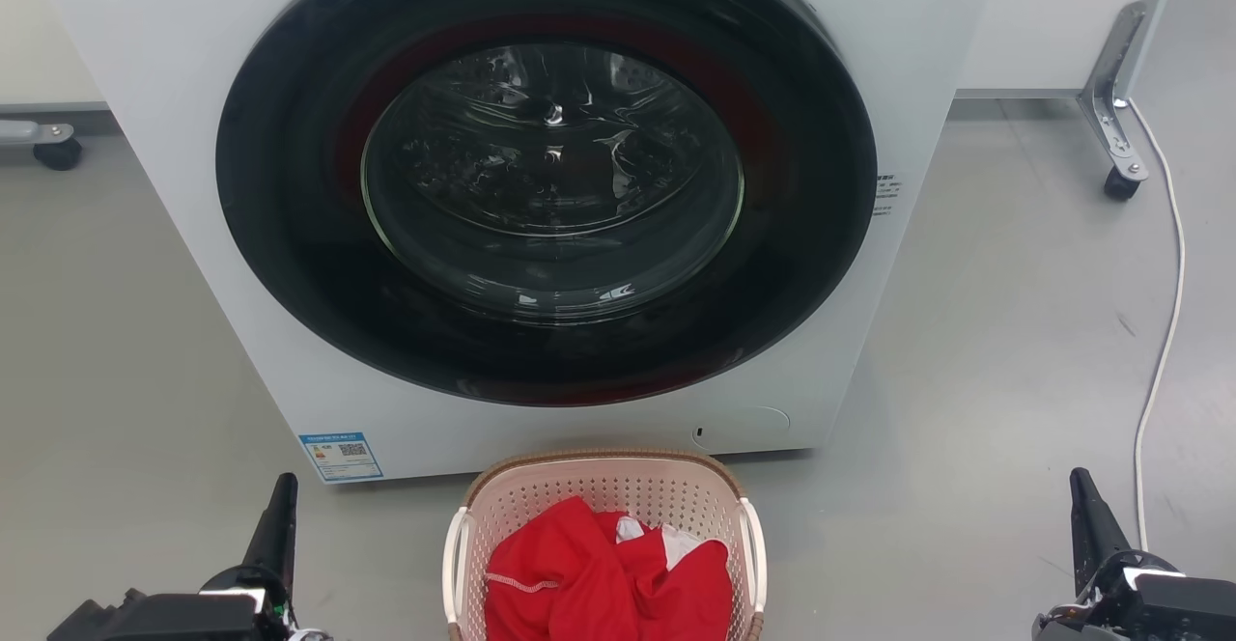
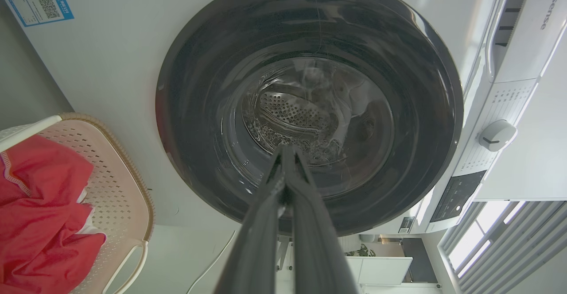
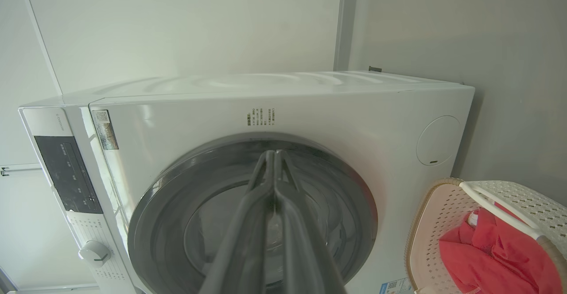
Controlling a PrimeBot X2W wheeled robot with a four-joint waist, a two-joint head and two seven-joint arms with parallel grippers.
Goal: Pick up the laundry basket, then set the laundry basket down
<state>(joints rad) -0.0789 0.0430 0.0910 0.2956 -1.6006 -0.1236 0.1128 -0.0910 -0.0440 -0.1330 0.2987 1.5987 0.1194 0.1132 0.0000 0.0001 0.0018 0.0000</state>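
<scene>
Left fingers: the left gripper (image 2: 285,152) has its two long dark fingers (image 2: 261,223) pressed together at the tips, holding nothing, pointing at the washer door (image 2: 310,103).
Right fingers: the right gripper (image 3: 274,154) is likewise closed tip to tip and empty.
Laundry basket: the laundry basket (image 1: 579,487), pale pink and perforated with a brown woven-look rim and white side handles, stands upright on the grey floor (image 1: 966,380), just before the washer's bottom front edge, between the two grippers and well apart from both.
Contents: crumpled red clothing (image 1: 599,573) with a little white.
Washer: a white front-loader (image 1: 174,139).
Cable: a white cable (image 1: 1173,284) trails along the floor's right side.
</scene>
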